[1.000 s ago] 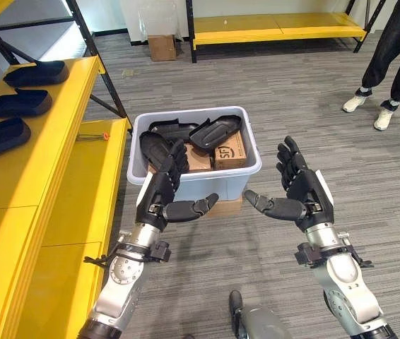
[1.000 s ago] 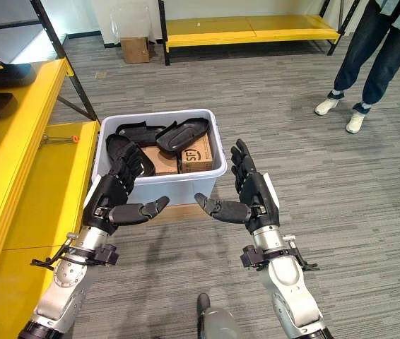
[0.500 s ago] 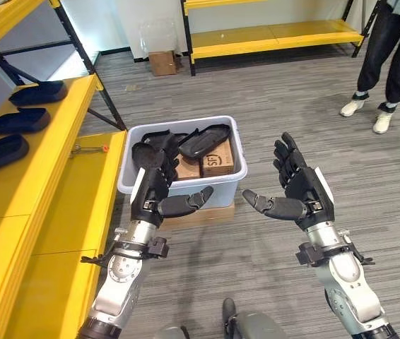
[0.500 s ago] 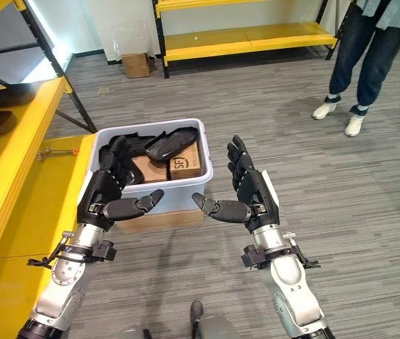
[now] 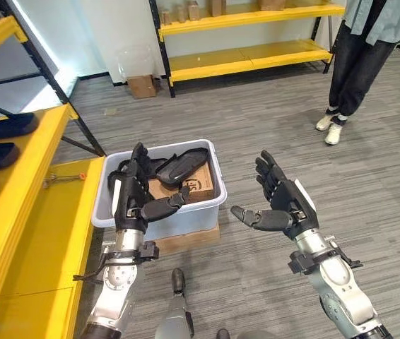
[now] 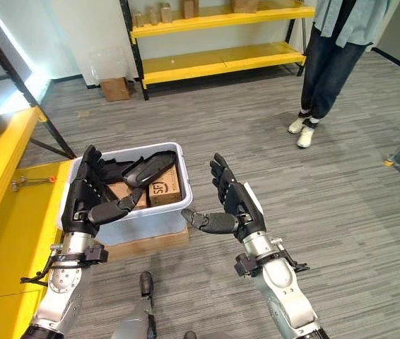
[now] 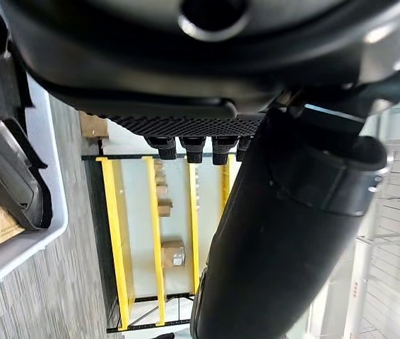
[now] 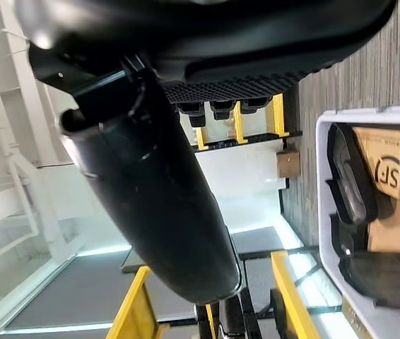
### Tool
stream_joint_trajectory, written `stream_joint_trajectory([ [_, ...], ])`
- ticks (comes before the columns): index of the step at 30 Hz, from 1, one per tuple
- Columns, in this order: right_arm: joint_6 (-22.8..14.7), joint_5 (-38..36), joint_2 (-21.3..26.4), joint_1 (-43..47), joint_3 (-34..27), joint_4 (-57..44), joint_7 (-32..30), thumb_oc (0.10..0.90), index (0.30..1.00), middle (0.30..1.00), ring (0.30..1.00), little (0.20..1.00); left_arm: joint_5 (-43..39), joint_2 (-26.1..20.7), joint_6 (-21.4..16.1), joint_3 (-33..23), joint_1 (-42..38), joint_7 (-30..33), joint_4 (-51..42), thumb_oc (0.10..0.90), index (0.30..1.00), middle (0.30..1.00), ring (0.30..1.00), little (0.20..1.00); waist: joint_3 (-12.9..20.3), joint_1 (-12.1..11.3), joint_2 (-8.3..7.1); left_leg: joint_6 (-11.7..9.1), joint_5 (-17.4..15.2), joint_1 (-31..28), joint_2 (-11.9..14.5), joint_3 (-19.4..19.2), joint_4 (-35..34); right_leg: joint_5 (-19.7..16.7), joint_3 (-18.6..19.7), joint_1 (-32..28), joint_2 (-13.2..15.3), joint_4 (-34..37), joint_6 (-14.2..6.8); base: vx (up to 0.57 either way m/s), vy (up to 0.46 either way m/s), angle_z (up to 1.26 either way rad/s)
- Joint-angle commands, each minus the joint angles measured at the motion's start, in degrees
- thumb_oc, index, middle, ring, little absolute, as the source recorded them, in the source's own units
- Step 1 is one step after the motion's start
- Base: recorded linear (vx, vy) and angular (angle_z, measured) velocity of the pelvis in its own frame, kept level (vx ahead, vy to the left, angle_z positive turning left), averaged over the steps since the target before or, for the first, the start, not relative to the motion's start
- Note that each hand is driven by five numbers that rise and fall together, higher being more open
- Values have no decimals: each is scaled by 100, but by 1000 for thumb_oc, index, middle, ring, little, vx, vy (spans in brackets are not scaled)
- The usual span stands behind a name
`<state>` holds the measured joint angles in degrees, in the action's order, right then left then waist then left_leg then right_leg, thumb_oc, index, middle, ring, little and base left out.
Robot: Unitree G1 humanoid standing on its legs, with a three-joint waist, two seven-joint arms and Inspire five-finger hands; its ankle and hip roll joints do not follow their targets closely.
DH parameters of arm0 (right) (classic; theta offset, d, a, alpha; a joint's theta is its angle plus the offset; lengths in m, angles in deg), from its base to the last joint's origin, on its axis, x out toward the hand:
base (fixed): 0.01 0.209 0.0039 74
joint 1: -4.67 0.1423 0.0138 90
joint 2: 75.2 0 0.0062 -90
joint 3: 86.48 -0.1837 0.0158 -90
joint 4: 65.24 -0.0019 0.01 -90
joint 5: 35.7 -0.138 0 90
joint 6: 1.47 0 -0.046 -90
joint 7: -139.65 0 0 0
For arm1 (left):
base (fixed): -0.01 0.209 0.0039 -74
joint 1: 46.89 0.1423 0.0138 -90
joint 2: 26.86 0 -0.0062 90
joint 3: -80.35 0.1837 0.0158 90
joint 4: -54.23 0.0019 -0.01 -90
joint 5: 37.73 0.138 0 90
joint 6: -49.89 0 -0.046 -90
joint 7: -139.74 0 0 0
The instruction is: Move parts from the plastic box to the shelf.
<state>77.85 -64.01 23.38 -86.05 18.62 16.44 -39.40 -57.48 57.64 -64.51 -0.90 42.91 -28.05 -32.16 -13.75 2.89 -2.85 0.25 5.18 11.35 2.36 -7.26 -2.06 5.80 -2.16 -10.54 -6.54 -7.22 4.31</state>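
Your left robot hand (image 5: 135, 194) is raised over the near left part of the plastic box (image 5: 207, 207), fingers straight and spread, thumb pointing toward the middle, holding nothing. Your right robot hand (image 5: 285, 205) is raised to the right of the box, apart from it, palm turned inward, fingers straight, thumb stretched toward the box, also empty.

The box stands on the grey floor (image 5: 271, 120), resting on a flat piece of cardboard (image 5: 189, 238). Inside it you have the dark parts (image 5: 179, 166) piled on two cardboard cartons (image 5: 198, 187). To your left runs the yellow shelf (image 5: 37, 212), with more dark parts (image 5: 8, 126) lying on its upper level. Further back stands another yellow rack (image 5: 249, 53) with a small carton (image 5: 142, 86) on the floor beside it. A person (image 5: 355, 56) stands at the far right.
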Motion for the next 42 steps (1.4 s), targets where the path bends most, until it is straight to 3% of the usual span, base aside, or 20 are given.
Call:
stream_joint_trajectory([
  [1,-624,-173,29,570,-180,-525,113,900,1000,1000,1000,1000,142,-170,-671,-338,-606,18,-749,900,1000,1000,1000,1000,157,16,347,-460,169,-388,646,-4,-19,814,100,19,437,-626,-373,285,59,-2],
  [4,-514,-124,-17,507,-240,-580,61,900,1000,1000,1000,1000,287,-131,-623,-406,-556,121,-777,900,1000,1000,1000,1000,201,27,349,-456,163,-494,559,-51,116,743,4,2,478,-512,-361,224,51,-18],
  [6,-370,-57,-42,424,-282,-646,-35,900,1000,1000,1000,1000,255,-77,-818,-597,-450,754,-836,900,1000,1000,1000,1000,235,9,354,-458,158,-547,498,-93,206,675,-158,47,564,-401,-355,263,60,31],
  [12,-361,39,-87,325,-288,-686,-281,900,1000,1000,1000,1000,582,-1,-796,-838,-357,1313,-979,900,1000,1000,1000,1000,213,-84,281,-430,54,-489,421,-151,320,636,-429,145,661,-339,-385,105,-12,17],
  [30,-415,204,-171,318,-330,-666,-440,900,1000,1000,1000,1000,603,-61,-403,-1034,-199,1245,-1169,900,1000,1000,1000,1000,71,-304,192,-347,-202,-208,202,-78,748,533,-638,197,841,-192,-454,32,4,5],
  [42,-575,391,-323,416,-346,-652,-517,900,1000,1000,1000,1000,477,-153,-328,-1007,-336,675,-1228,900,1000,1000,1000,1000,175,-475,4,-11,-617,-201,-181,80,1002,724,-556,161,980,-595,-690,143,90,7],
])
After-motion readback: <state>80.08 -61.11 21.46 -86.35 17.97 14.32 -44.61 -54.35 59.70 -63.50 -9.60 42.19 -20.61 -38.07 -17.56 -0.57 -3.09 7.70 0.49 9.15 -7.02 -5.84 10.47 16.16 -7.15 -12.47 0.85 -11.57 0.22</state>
